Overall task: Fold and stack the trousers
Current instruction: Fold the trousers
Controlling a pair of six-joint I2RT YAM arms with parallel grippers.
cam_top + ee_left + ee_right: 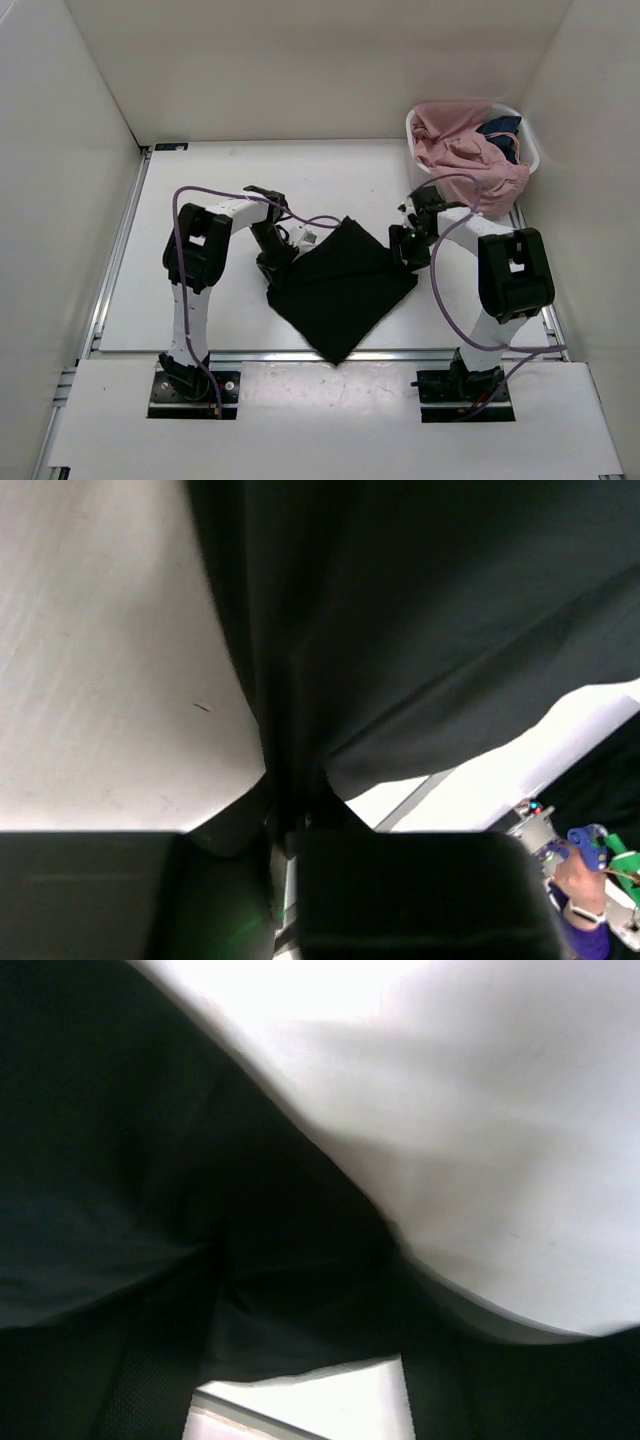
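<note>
The left gripper sits low at the left corner of the trousers. Its wrist view shows black cloth gathered into the narrow gap between its fingers, so it is clamped on the fabric. The right gripper is at the opposite, right corner. Its wrist view is blurred and shows dark cloth beside the white table, with the fingers apart, so it is not gripping.

The white table fills the middle of the overhead view. The trousers lie on it between the two arms, already gathered into a compact black diamond. The diamond's near point reaches the metal rail at the table's front edge.

At the far right corner stands a white basket. It holds a pink garment that spills over the rim, with a small dark blue garment tucked behind it.

Judging by the layout, the folding is well along and the work now is on the bundle's corners. The next move probably needs a firm hold on both corners. The arms would then move together, keeping the cloth taut, to bring one side over the other without undoing the layers underneath.
</note>
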